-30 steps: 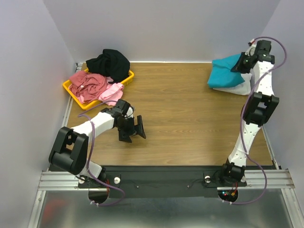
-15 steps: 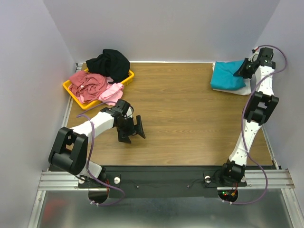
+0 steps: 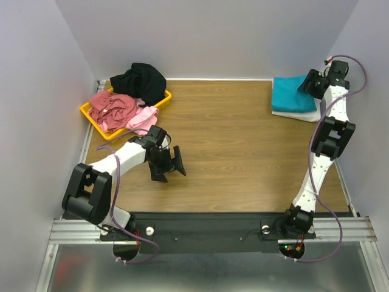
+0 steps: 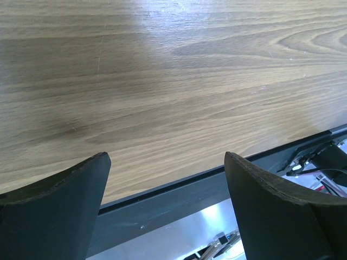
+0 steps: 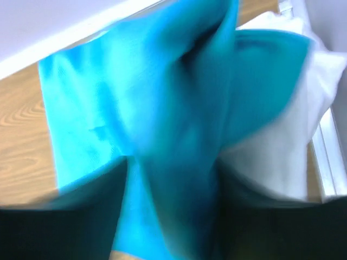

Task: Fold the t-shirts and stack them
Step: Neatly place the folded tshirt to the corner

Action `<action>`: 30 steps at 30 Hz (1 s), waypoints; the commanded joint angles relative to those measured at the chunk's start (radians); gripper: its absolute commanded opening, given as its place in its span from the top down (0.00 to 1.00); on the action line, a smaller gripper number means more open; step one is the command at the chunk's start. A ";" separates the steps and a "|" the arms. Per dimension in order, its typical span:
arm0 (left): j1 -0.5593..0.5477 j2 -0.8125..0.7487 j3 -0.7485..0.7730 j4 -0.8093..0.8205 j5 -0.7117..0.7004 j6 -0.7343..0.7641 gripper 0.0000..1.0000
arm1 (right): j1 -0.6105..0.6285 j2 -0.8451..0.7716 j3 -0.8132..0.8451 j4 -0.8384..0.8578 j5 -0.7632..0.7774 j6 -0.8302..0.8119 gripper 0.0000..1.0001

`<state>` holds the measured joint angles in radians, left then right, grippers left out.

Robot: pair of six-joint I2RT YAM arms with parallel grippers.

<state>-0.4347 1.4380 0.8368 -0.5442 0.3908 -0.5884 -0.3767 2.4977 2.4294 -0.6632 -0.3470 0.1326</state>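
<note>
Since the earlier frame, the right gripper (image 3: 309, 85) has lowered the teal t-shirt (image 3: 290, 94), which now lies partly bunched on the white t-shirt (image 3: 311, 114) at the far right corner of the table (image 3: 243, 140).

Top view: left gripper (image 3: 169, 165) idle mid-table.

Left wrist view: jaws wide apart and empty, over bare tabletop.

Right wrist view: blurred; fingers (image 5: 65, 216) parted around teal cloth, and whether they grip it cannot be told.

Risk: withdrawing with the hem snagged would drag the fold open.
</note>
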 commanded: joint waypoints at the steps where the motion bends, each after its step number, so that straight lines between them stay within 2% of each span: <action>1: 0.005 -0.007 0.047 -0.026 -0.004 -0.008 0.01 | 0.013 -0.065 -0.050 0.100 0.107 -0.021 0.26; 2: 0.005 -0.008 0.048 -0.026 -0.006 -0.008 0.02 | 0.016 -0.086 -0.067 0.100 0.126 -0.030 0.15; 3: 0.004 -0.010 0.051 -0.025 -0.009 -0.008 0.02 | 0.019 -0.100 -0.081 0.102 0.141 -0.051 0.10; 4: 0.004 -0.010 0.053 -0.023 -0.015 -0.008 0.02 | 0.022 -0.120 -0.101 0.105 0.163 -0.063 0.00; 15: 0.004 -0.066 0.073 0.009 -0.082 -0.011 0.01 | 0.027 -0.358 -0.243 0.132 0.310 -0.091 0.00; 18: 0.004 -0.102 0.071 0.027 -0.112 -0.014 0.02 | 0.027 -0.462 -0.329 0.135 0.315 -0.087 0.00; 24: 0.004 -0.157 0.067 0.055 -0.167 -0.016 0.01 | 0.050 -0.747 -0.640 0.211 0.237 -0.018 0.00; 27: 0.004 -0.177 0.058 0.084 -0.179 -0.019 0.01 | 0.155 -0.835 -0.760 0.275 0.227 0.013 0.00; 30: 0.004 -0.194 0.065 0.095 -0.188 -0.017 0.02 | 0.357 -0.884 -0.846 0.271 0.214 0.050 0.00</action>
<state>-0.4347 1.2884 0.8722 -0.4854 0.2398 -0.6041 -0.2436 1.6592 1.6825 -0.4622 -0.0845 0.1242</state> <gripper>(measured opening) 0.985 0.998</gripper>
